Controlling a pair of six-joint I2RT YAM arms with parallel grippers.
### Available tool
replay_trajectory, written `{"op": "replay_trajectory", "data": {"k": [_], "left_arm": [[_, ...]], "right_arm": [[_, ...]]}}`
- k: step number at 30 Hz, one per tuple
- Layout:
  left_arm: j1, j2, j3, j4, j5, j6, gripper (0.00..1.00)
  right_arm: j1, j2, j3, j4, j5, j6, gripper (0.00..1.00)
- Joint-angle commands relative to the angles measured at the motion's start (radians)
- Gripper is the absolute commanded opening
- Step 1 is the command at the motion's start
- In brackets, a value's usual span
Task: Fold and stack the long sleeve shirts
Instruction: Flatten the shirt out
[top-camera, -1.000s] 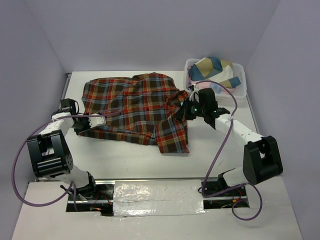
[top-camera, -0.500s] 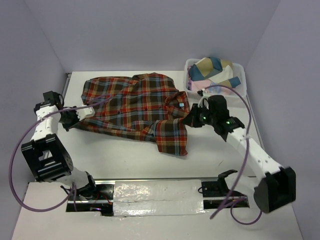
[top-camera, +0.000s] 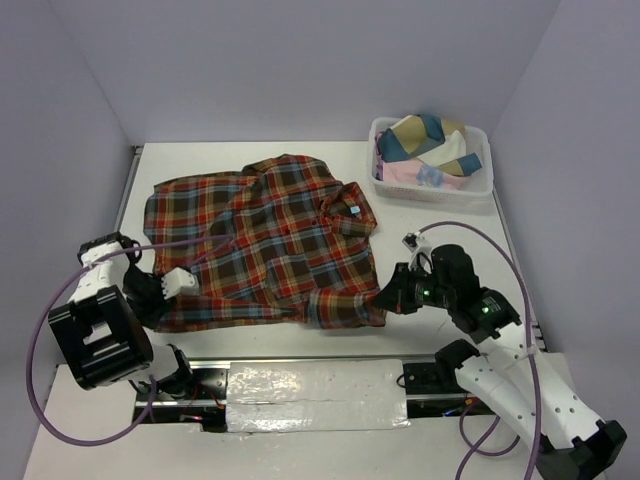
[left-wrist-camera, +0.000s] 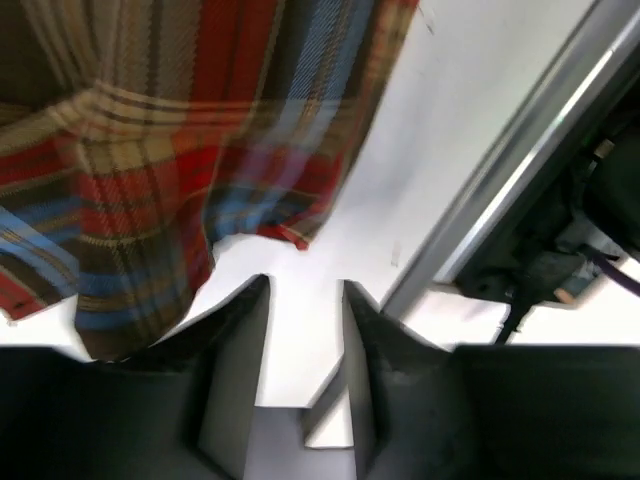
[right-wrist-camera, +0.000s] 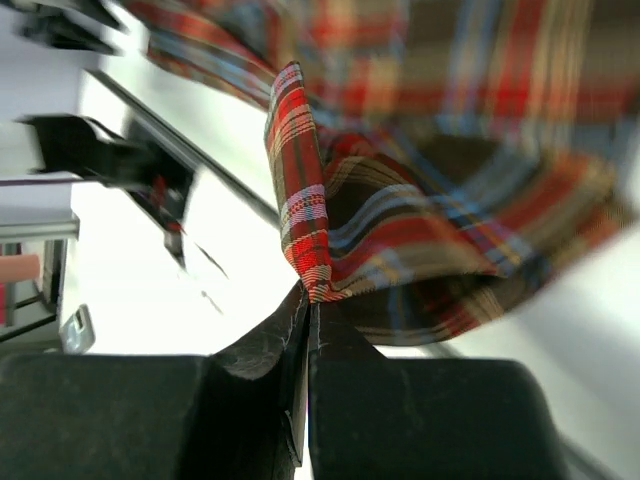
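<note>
Table (top-camera: 450, 235) holds plaid shirt (top-camera: 270, 240); right tool (top-camera: 386, 298) pinches its corner.

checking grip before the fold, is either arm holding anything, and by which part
Right gripper: jaws pinch the plaid shirt at its near right corner. Left gripper: jaws open, nothing held.

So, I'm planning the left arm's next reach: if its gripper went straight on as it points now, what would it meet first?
Can't say for sure, the table or the plaid shirt: the left gripper, jaws open and empty, is near both bare table and the shirt's hem. Depth is unclear; it might touch the table first.
</note>
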Motion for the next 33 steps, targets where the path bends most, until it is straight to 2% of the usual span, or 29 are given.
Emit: {"op": "replay_trajectory", "data": {"k": [1,4,6,10,13,16,18,20,22,26,28,29,33], "left_arm": [[0.024,-0.029,-0.026,0.022,-0.094,0.035,0.50],[0.051,-0.036,0.053,-0.082,-0.069,0.090,0.54],[0.059,-0.035,0.091,-0.087,-0.010,0.064,0.54],[0.055,-0.047,0.092,0.017,0.101,0.041,0.55],[0.012,-0.065,0.010,0.066,0.086,0.024,0.57],[-0.002,-0.073,-0.061,0.165,0.054,0.001,0.68],[-0.013,-0.069,-0.118,0.306,0.063,-0.042,0.71],[-0.036,-0.066,-0.153,0.423,0.084,-0.106,0.71],[-0.059,-0.059,-0.184,0.494,0.084,-0.172,0.64],[-0.064,-0.043,-0.256,0.698,0.026,-0.209,0.29],[-0.068,-0.032,-0.294,0.758,0.018,-0.208,0.16],[-0.070,-0.026,-0.300,0.790,0.030,-0.232,0.01],[-0.103,0.033,-0.229,0.925,0.080,-0.351,0.00]], "right_arm": [[0.012,0.011,-0.028,-0.059,-0.003,0.055,0.00],[0.013,0.006,-0.019,-0.087,0.012,0.037,0.00],[0.015,0.005,-0.018,-0.088,0.017,0.024,0.00],[0.013,0.014,-0.044,-0.045,0.008,0.032,0.00],[0.015,0.017,-0.047,-0.024,-0.003,0.035,0.00],[0.016,0.013,-0.044,-0.021,0.008,0.029,0.00],[0.016,0.011,-0.051,-0.010,0.006,0.032,0.00],[0.016,0.014,-0.063,0.007,-0.004,0.041,0.00],[0.013,0.016,-0.070,0.013,-0.010,0.049,0.00],[0.016,0.013,-0.097,0.047,-0.004,0.075,0.00],[0.016,0.039,-0.114,0.094,-0.003,0.093,0.00],[0.016,0.052,-0.123,0.116,0.002,0.096,0.00],[0.013,0.231,-0.065,0.252,0.052,0.070,0.00]]}}
